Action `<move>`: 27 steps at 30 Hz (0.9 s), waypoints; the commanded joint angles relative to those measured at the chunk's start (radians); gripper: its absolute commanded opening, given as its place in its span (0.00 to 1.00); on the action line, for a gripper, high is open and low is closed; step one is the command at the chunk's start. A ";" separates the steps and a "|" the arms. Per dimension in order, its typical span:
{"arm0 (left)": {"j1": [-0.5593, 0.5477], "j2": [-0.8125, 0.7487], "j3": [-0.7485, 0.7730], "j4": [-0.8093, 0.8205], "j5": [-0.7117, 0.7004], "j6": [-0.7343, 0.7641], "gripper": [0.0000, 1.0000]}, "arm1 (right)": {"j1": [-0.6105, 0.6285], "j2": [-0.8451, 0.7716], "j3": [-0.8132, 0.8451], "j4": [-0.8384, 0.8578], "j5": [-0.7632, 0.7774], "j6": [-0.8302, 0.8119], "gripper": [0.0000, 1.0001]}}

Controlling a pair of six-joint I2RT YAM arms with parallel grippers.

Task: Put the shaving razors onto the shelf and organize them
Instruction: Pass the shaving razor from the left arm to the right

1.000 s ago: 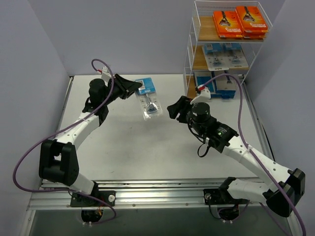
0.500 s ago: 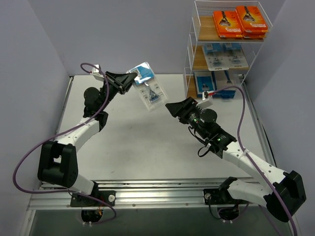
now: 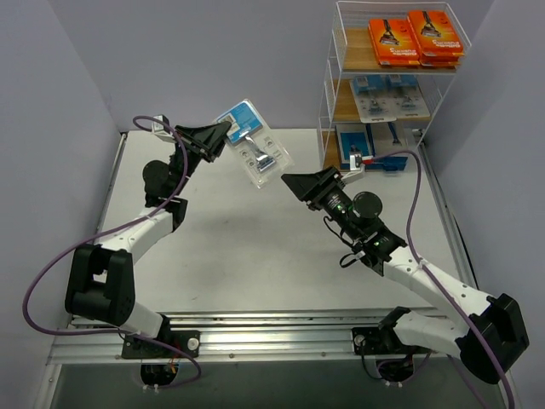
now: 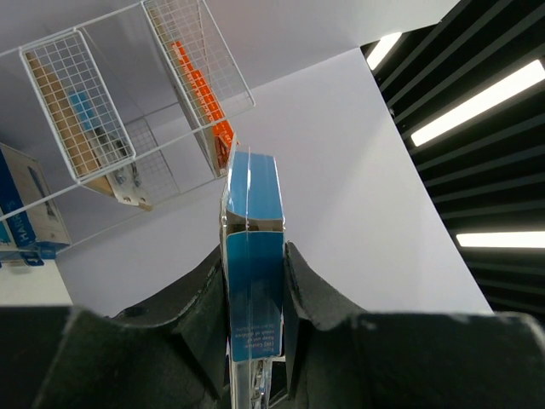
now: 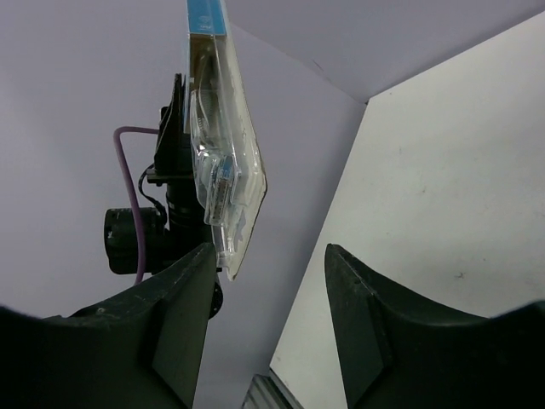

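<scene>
- The black left gripper (image 3: 223, 132) pinches the blue card end of a small clear plastic razor pack (image 3: 258, 155), high over the pale table (image 3: 255, 256).
- I think it is held out so the black right gripper (image 3: 288, 182), jaws apart beside its low end, can carry it to the tall white wire shelf (image 3: 352, 53).
- The pack is flat and see-through, razor inside.

One shelf (image 3: 352, 51) with three tiers stands at upper right; one blister pack (image 3: 255, 149) shows at upper centre. Two stacks of orange boxes (image 3: 393, 41) top it; lower packs (image 3: 387, 98) cannot be counted.
</scene>
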 commanded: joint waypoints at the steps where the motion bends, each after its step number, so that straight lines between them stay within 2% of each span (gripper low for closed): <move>1: -0.017 -0.016 0.008 0.117 -0.028 -0.035 0.02 | -0.003 0.020 0.019 0.169 -0.061 0.002 0.49; 9: -0.061 0.047 0.035 0.165 -0.044 -0.098 0.02 | 0.005 0.083 0.056 0.193 -0.090 -0.007 0.46; 16: -0.080 0.076 0.029 0.190 -0.051 -0.100 0.02 | 0.019 0.089 0.079 0.191 -0.096 -0.024 0.38; 19: -0.089 0.093 0.031 0.203 -0.051 -0.106 0.02 | 0.020 0.094 0.073 0.203 -0.101 -0.021 0.29; 20: -0.091 0.098 0.032 0.206 -0.054 -0.111 0.02 | 0.020 0.092 0.070 0.203 -0.099 -0.020 0.21; 23: -0.097 0.113 0.034 0.214 -0.053 -0.114 0.02 | 0.020 0.086 0.063 0.202 -0.092 -0.015 0.07; 27: -0.097 0.127 0.039 0.217 -0.042 -0.115 0.02 | 0.019 0.074 0.056 0.200 -0.084 -0.007 0.00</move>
